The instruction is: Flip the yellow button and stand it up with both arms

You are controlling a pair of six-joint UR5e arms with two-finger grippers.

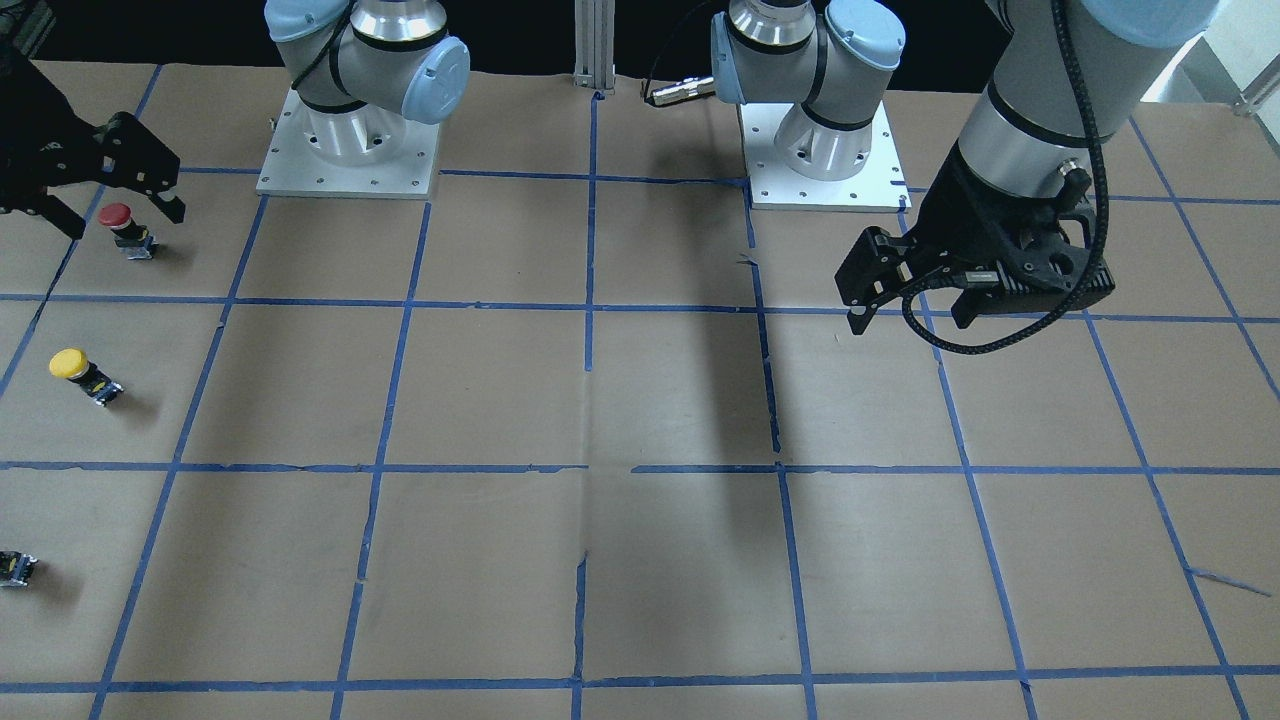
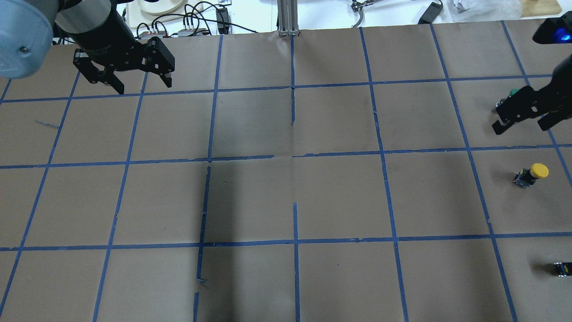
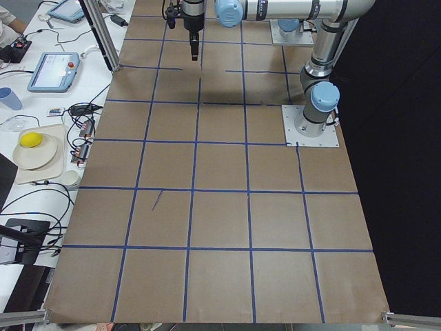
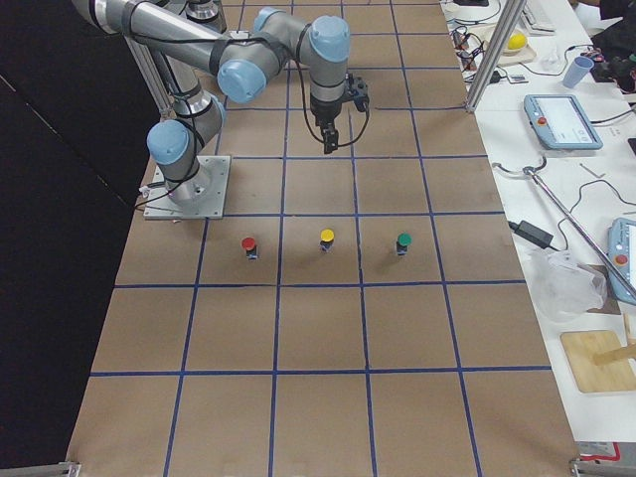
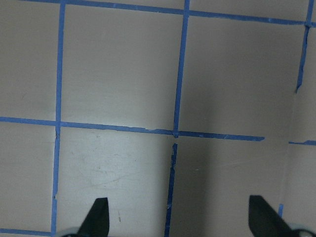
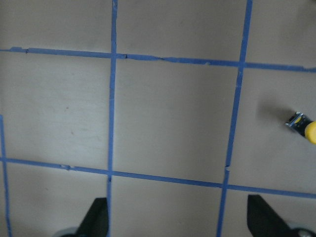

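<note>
Brown paper covers the whole table (image 1: pixel 640 400), with blue tape (image 2: pixel 295 241) marking it into a grid of big squares. Off one long edge there's a white bench (image 3: pixel 41 186) cluttered with cables, a couple of tablet screens (image 3: pixel 54 71), a blue cup (image 3: pixel 8 98) and a plate (image 3: pixel 33 153) with something yellow on it. Behind the robot it's just black.

Count time: two silver arms, each bolted to its own metal base plate (image 1: pixel 345 160), and three push buttons in one row on the robot's right side of the table. They run red button (image 4: pixel 248 245), yellow button (image 4: pixel 326 239), green button (image 4: pixel 402 241), each in its own square. The yellow button sits in the middle and looks cap-up in the right side view, with nothing touching it.

The left pincer (image 2: pixel 143 87) hangs just left of the table's middle, spread wide and holding nothing. The right pincer (image 2: pixel 522 126) is also spread wide and empty, up in the air and clear of the buttons. The right wrist camera only catches the yellow one at its right edge.
</note>
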